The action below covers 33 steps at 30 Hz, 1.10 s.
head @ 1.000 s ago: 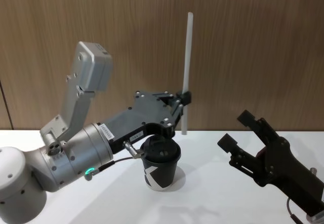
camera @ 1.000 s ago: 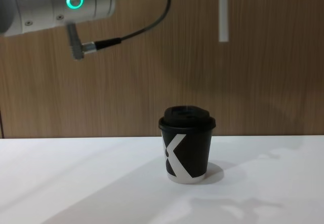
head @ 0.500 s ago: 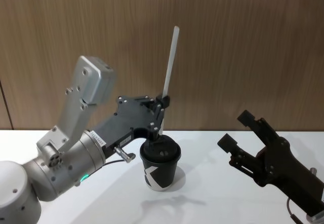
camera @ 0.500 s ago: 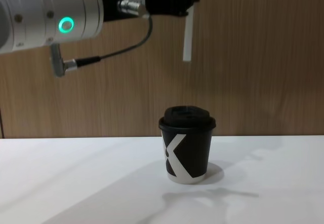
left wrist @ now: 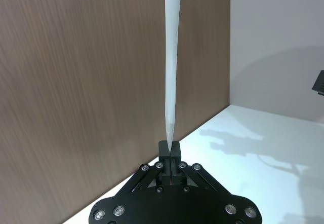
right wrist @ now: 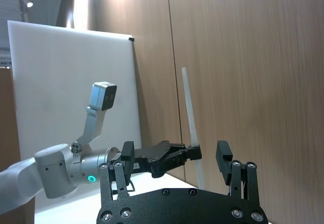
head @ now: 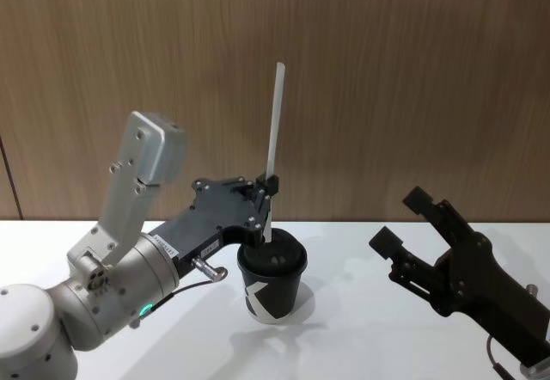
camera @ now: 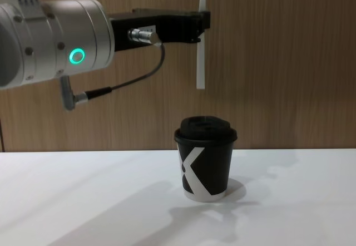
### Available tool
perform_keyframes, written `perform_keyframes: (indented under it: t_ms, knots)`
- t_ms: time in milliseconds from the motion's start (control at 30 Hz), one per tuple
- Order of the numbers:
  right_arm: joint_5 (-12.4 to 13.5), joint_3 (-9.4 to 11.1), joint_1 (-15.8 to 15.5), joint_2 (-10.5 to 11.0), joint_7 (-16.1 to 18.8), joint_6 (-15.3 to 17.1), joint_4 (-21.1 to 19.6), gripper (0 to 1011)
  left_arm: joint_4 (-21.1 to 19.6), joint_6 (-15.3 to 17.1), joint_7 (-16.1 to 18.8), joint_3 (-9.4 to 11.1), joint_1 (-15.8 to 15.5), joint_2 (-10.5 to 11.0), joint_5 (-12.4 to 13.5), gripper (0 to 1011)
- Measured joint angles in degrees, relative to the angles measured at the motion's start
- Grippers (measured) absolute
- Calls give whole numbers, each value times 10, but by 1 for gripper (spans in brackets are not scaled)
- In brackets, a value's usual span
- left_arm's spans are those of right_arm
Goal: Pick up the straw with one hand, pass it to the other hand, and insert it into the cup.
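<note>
The white straw (head: 274, 122) stands almost upright, pinched near its lower third by my left gripper (head: 268, 184), which is shut on it. In the chest view the straw (camera: 201, 57) hangs from that gripper (camera: 203, 21), its lower end a short way above the domed lid of the black cup (camera: 207, 160). The cup (head: 272, 284) stands on the white table just below the gripper. In the left wrist view the straw (left wrist: 172, 57) rises from the closed fingertips (left wrist: 170, 150). My right gripper (head: 402, 221) hovers open to the right of the cup, holding nothing, and appears again as my right gripper (right wrist: 174, 155).
A wood-panelled wall (head: 412, 70) rises close behind the white table (camera: 83, 201). The left arm's silver cylinder with its green ring light (camera: 77, 56) and a dark cable (camera: 133, 82) hang left of the cup.
My left gripper has carried the straw leftward and lower, from beyond the cup's right side to right above the lid. The right gripper has stayed still.
</note>
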Motion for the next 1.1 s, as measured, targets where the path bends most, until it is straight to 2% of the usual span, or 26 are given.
perform_keyframes:
  t_ms: [233,433,867,1100]
  knots:
    - [0,0,0,0,0,0,0,1001,23,-2,-18,-12,2,-15,-29,5]
    - [0,0,0,0,0,0,0,1001,35,-2,-26,-17,0,-21,-36,4]
    - [0,0,0,0,0,0,0,1001,59,8,-33,-9,-18,-30,-21,5]
    - [0,0,0,0,0,0,0,1001,81,9,-39,-3,-28,-42,-12,5]
